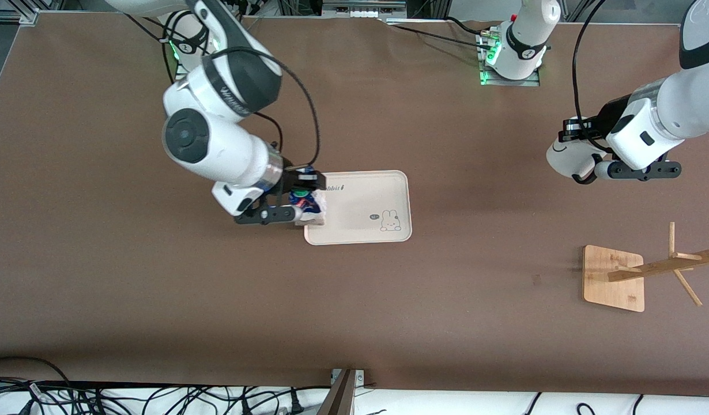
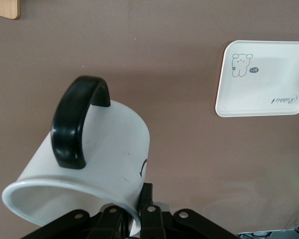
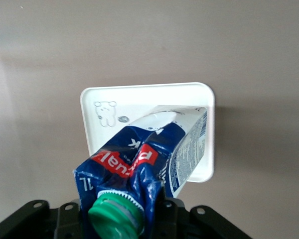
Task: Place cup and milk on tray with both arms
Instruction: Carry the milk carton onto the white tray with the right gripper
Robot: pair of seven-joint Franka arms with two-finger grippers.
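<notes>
the wooden stand (image 1: 614, 279) sits clear; the right gripper (image 1: 304, 199), clamped on the milk (image 1: 308, 204), should lower it upright onto the tray (image 1: 366, 202), while the left gripper (image 1: 585, 167) holds the cup (image 2: 84, 164).

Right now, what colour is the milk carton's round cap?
Green round cap, clearest in the right wrist view.

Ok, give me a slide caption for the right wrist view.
Right pincer holds the milk over the tray.
</notes>
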